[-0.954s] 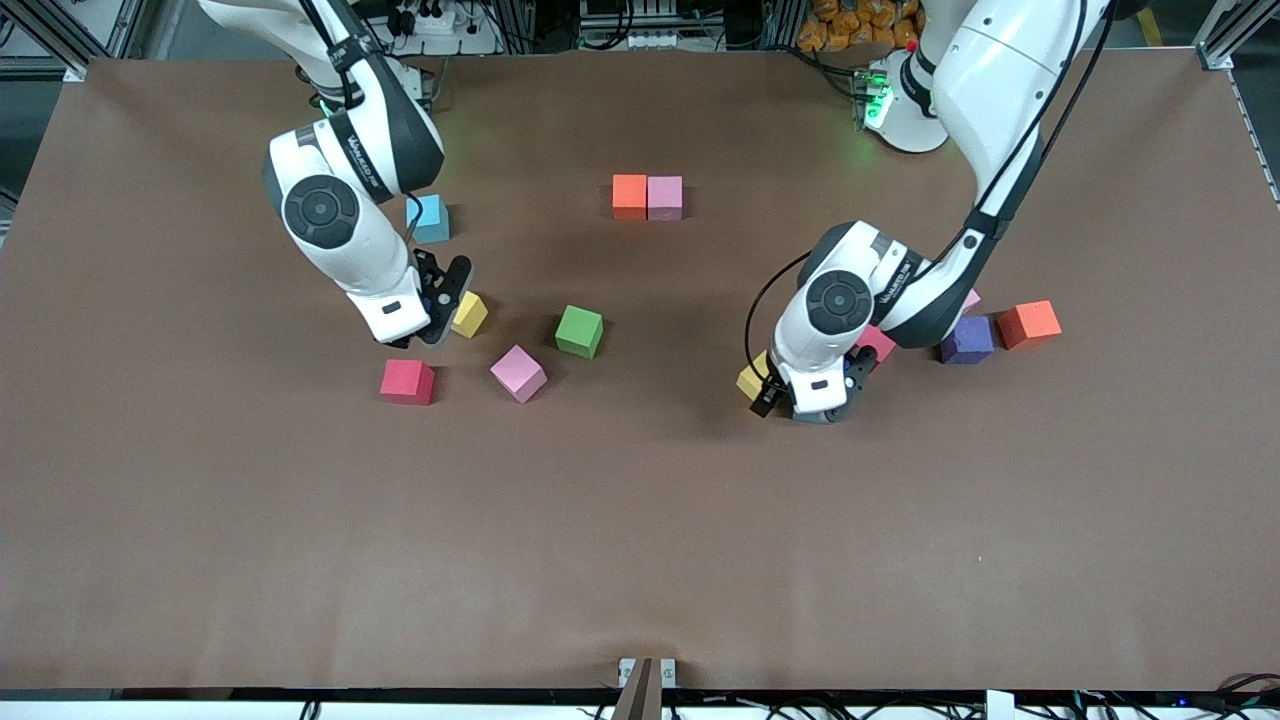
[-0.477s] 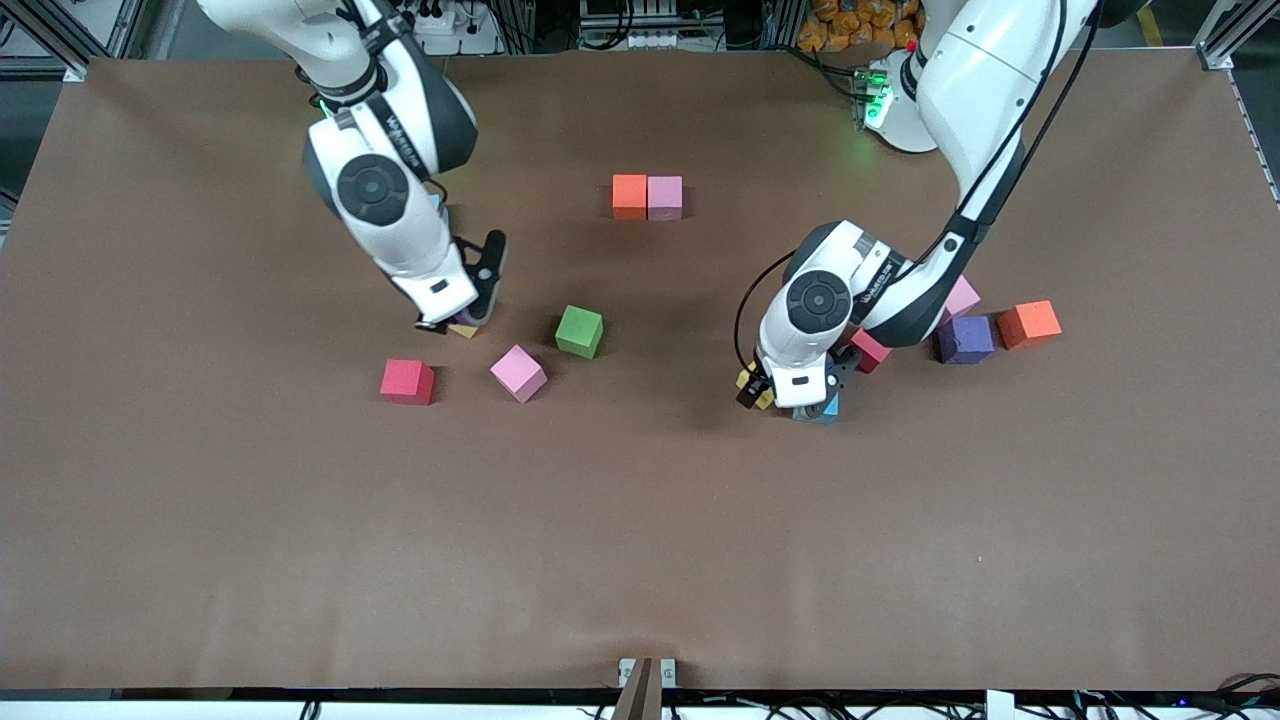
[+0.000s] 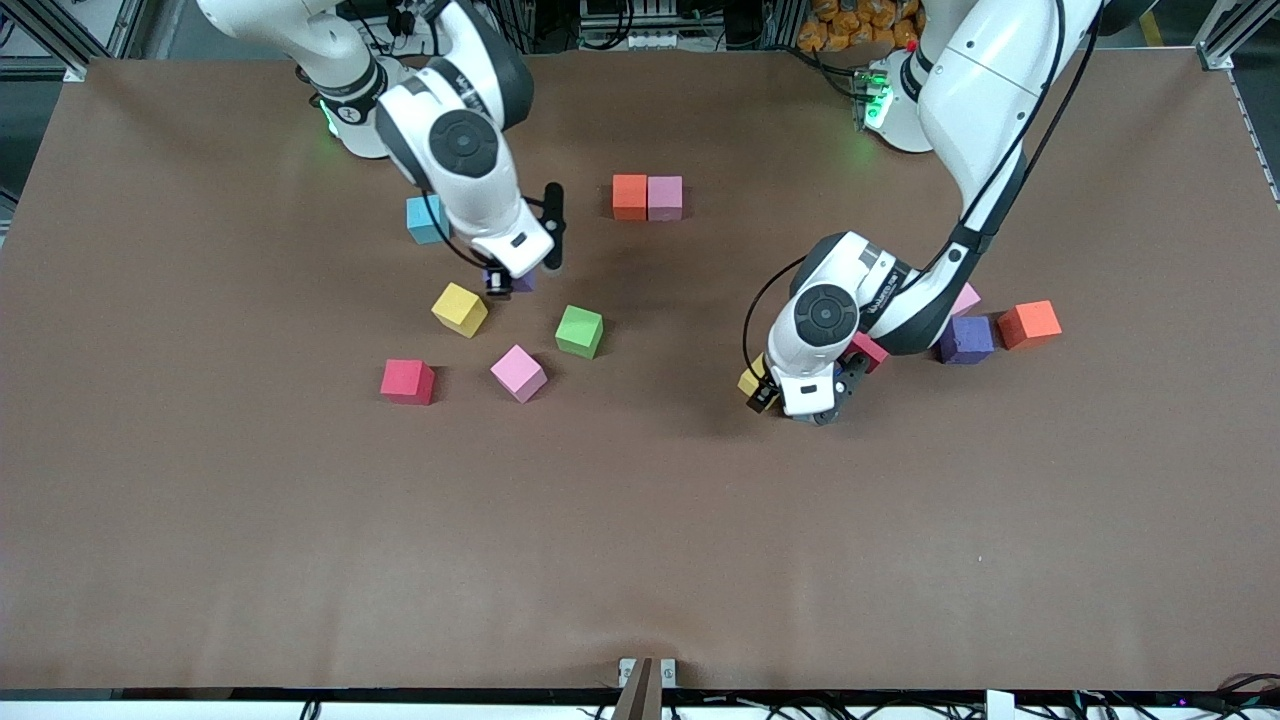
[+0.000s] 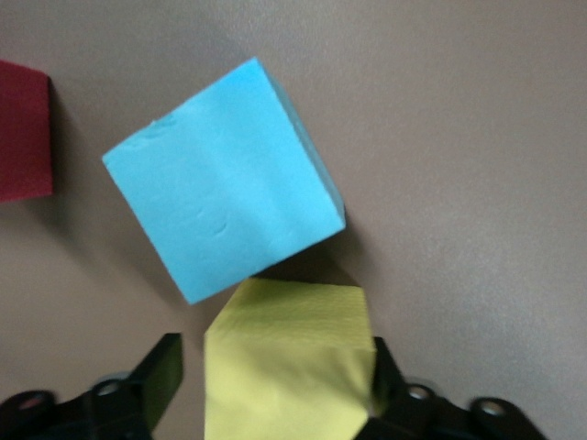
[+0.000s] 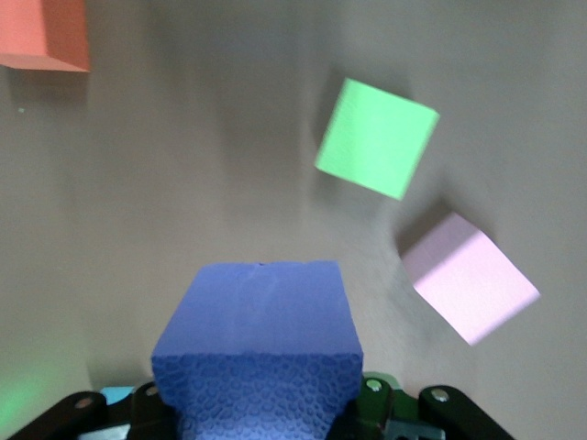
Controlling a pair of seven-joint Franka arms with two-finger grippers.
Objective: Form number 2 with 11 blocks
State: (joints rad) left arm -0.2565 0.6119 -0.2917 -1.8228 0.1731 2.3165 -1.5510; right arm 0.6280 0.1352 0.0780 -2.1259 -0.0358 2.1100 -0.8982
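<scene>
My right gripper [image 3: 515, 276] is shut on a purple block [image 3: 512, 283] and holds it over the table between the blue block [image 3: 428, 219] and the green block [image 3: 580, 331]. In the right wrist view the purple block [image 5: 258, 341] fills the jaws, with the green [image 5: 376, 137], pink [image 5: 470, 278] and orange [image 5: 44, 35] blocks below. My left gripper [image 3: 800, 398] is low and open astride a yellow block [image 3: 751, 381]. In the left wrist view that yellow block [image 4: 289, 357] has a gap to one finger [image 4: 158, 371] and lies against a light blue block [image 4: 223, 179]. An orange [image 3: 629, 195] and pink [image 3: 665, 197] pair touches.
Loose on the table lie a yellow block [image 3: 460, 308], a pink block [image 3: 518, 372] and a red block [image 3: 407, 381] toward the right arm's end. A red [image 3: 869, 350], pink [image 3: 966, 298], purple [image 3: 965, 338] and orange-red block [image 3: 1030, 323] cluster beside the left arm.
My right gripper has carried the purple block from beside the loose yellow block toward the orange and pink pair. My left gripper has shifted slightly around its yellow block.
</scene>
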